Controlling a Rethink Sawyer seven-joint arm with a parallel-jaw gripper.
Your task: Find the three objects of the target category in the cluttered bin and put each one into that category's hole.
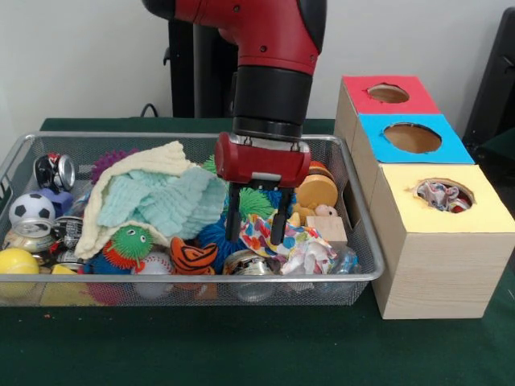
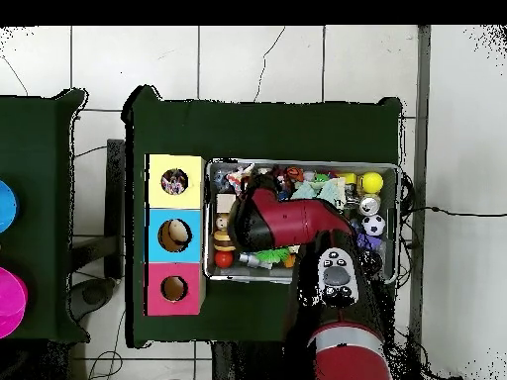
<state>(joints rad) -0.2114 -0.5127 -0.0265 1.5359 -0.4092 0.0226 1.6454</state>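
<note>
The wire-mesh bin (image 1: 185, 277) sits on the green table, full of toys and cloths; it also shows in the overhead view (image 2: 207, 228). A polka-dot cloth (image 1: 299, 241) lies crumpled at the bin's front right. My gripper (image 1: 254, 237) hangs tilted in the bin, open, its fingertips (image 1: 278, 233) at the cloth's left edge; the right one touches or overlaps it. The yellow-topped hole (image 1: 442, 195) in the nearest box holds another polka-dot cloth, which also shows in the overhead view (image 2: 174, 181). In the overhead view the arm hides the gripper.
A cream waffle cloth (image 1: 133, 173) and a mint-green cloth (image 1: 173, 201) lie left of the gripper. Balls, cans, a green spiky toy (image 1: 133, 241), a tiger-striped toy (image 1: 193, 256) and wooden pieces (image 1: 318, 193) crowd the bin. Blue-topped (image 1: 412, 137) and red-topped (image 1: 388, 93) holes stand behind the yellow one.
</note>
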